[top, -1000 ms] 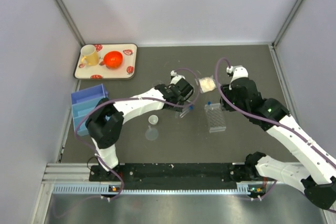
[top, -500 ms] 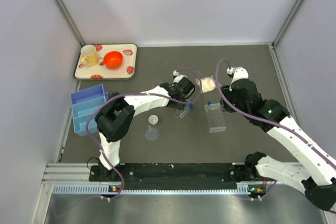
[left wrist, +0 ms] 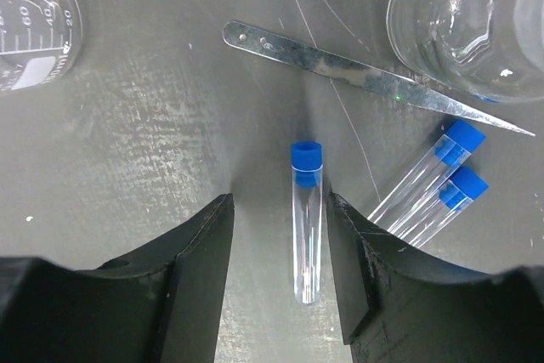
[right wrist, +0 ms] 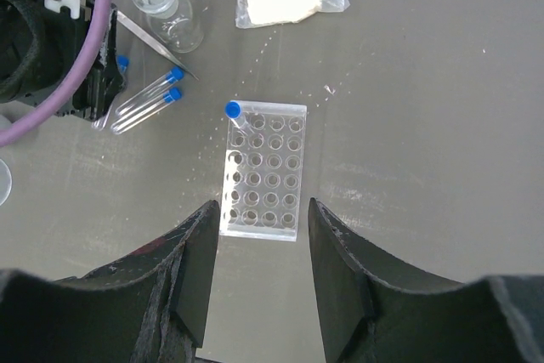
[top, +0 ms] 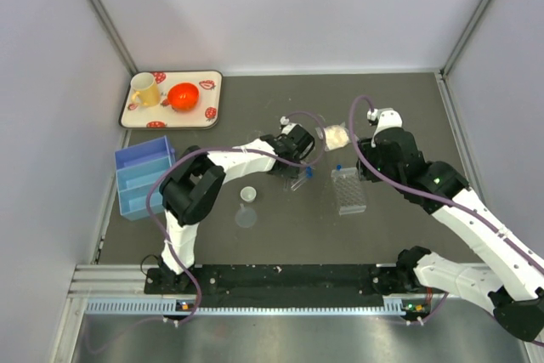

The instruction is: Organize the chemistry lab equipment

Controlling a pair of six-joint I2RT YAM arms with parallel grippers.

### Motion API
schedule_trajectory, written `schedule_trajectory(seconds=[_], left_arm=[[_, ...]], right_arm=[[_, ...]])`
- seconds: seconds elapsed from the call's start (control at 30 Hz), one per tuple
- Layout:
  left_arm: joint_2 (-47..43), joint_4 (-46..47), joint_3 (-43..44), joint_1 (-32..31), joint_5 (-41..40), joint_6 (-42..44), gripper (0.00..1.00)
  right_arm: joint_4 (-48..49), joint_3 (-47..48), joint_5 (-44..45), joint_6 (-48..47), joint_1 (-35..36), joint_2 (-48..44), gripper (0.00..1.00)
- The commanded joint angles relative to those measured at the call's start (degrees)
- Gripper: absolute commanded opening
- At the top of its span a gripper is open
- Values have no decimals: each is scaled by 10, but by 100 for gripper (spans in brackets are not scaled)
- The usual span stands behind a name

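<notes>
Tube rack (right wrist: 261, 172) is holding one blue-capped tube (right wrist: 235, 116) in a corner cell; the other cells are sitting empty. Left of rack, a lone tube (left wrist: 306, 218) is lying flat, and left gripper (left wrist: 280, 206) is straddling it w/ jaws apart, not touching. Two more tubes (left wrist: 433, 189), metal tweezers (left wrist: 365, 74) and a vial (left wrist: 467, 14) are lying loose there too. Right gripper (right wrist: 262, 208) is hovering over rack, fingers spread, holding nothing. Probably early: most sorting left. Only writing: beaker (left wrist: 25, 31) graduations, "60" legible.

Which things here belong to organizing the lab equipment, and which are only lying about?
Job:
rack
loose tube
tube pair
metal rod
vial
beaker
clear cup

Lying about:
mug
bowl
tray
</notes>
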Motion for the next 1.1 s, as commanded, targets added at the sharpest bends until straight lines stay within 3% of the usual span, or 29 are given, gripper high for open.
schedule_trajectory(seconds=[0.0,0.07,0.23,0.4,0.53,0.83,1.07], left_arm=[[2,22,4,2,8,-8,52],[4,22,2,2,5,-9,50],[7,22,-7,2,5,-11,32],[0,24,-29,2,9,-14,22],[-13,22,-50,2,9,-13,0],[-138,-17,-94,1,30,28,0],[-277,-77,-106,-3,182,124,0]], right_arm=[[20,-2,0,-7,6,0,46],[20,-2,-1,-6,6,-1,46],[22,-6,-1,-6,6,-1,43],[24,-8,-6,-4,5,0,41],[25,-10,-11,-1,6,3,40],[31,1,-79,-2,6,6,40],[36,2,-286,-30,5,1,40]])
